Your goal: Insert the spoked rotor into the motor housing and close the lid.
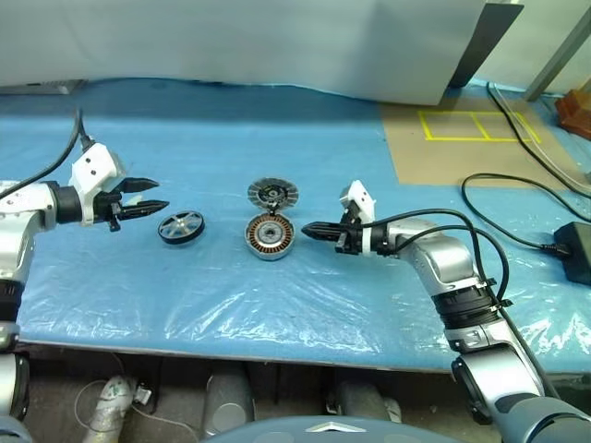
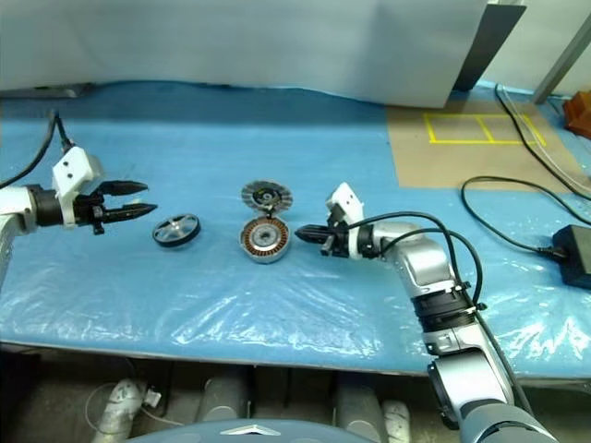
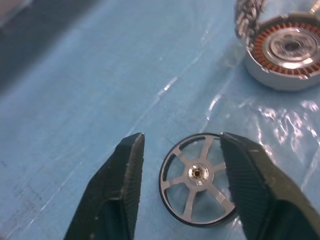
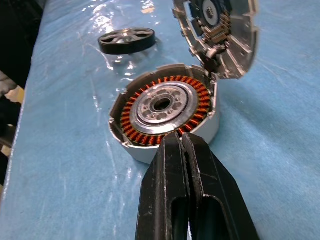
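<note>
The spoked rotor [image 1: 181, 226] lies flat on the blue sheet, a dark ring with silver spokes [image 3: 199, 180]. My left gripper [image 1: 155, 197] hovers open just to its left, holding nothing. In the left wrist view its two fingers [image 3: 122, 185] frame the rotor without touching it. The motor housing [image 1: 269, 236] stands mid-table, its copper windings [image 4: 162, 107] showing. The lid [image 1: 273, 194] stands tilted up at the housing's far rim, ribbed inner face [image 4: 217, 30] showing. My right gripper [image 4: 177, 139] is shut and empty, with its tip [image 1: 309, 230] at the housing's right side.
A brown board [image 1: 462, 138] with yellow tape marks lies at the back right. Black cables [image 1: 517, 198] and a black power brick [image 1: 574, 247] sit at the right. The table's front edge [image 1: 277, 355] runs close below the parts. A pale panel [image 1: 277, 46] closes the back.
</note>
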Controlling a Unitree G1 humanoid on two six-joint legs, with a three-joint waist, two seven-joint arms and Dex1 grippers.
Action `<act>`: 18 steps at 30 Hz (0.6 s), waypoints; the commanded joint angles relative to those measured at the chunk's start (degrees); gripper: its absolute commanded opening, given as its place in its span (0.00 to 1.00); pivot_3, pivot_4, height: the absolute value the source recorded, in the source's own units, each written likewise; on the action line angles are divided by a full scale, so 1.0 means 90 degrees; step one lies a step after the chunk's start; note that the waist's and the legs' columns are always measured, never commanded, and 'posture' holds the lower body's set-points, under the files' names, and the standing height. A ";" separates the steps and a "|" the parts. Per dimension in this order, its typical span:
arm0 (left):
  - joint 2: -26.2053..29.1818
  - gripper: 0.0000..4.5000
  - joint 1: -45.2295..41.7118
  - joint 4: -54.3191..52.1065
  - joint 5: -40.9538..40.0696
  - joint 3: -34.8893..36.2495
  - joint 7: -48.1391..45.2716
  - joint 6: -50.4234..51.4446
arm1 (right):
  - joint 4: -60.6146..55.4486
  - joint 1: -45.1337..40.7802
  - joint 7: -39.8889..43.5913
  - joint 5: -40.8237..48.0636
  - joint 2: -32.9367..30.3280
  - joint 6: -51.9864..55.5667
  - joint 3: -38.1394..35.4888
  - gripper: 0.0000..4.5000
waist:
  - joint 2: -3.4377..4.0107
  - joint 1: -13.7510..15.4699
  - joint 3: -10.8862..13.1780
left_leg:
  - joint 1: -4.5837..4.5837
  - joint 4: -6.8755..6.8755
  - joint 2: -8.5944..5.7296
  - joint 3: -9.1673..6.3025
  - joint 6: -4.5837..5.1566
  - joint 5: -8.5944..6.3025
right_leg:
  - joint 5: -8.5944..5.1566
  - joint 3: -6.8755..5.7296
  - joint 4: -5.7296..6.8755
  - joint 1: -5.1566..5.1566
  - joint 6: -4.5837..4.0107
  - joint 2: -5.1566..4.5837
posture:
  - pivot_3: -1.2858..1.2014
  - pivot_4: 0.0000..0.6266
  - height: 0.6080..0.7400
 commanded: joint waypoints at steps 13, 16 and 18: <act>-0.0684 0.99 -0.2255 0.3330 0.1906 -0.1276 -0.1178 -0.2192 | -0.0683 0.0685 -0.0758 0.0063 0.0007 -0.0128 -0.0179 0.00 | -0.0003 0.0108 0.0001 | -0.0012 -0.0011 0.0003 -0.0007 -0.0004 -0.0002 | 0.0012 -0.0012 0.0001 -0.0005 0.0020 -0.0001 | 0.52 0.24 1.00; -0.0726 0.99 -0.2255 0.3483 0.2055 -0.1332 -0.1278 -0.2308 | -0.0739 0.0738 -0.0874 0.0088 -0.0007 -0.0101 -0.0222 0.00 | -0.0003 0.0119 0.0002 | -0.0013 -0.0011 0.0002 -0.0006 -0.0004 -0.0002 | 0.0012 -0.0012 0.0001 -0.0005 0.0020 -0.0002 | 0.52 0.24 1.00; -0.0735 0.99 -0.2239 0.3549 0.2127 -0.1339 -0.1293 -0.2435 | -0.0787 0.0789 -0.0905 0.0093 -0.0046 -0.0095 -0.0217 0.00 | -0.0004 0.0120 0.0002 | -0.0014 -0.0010 0.0003 -0.0008 -0.0004 -0.0002 | 0.0012 -0.0014 0.0001 -0.0005 0.0020 -0.0002 | 0.52 0.24 1.00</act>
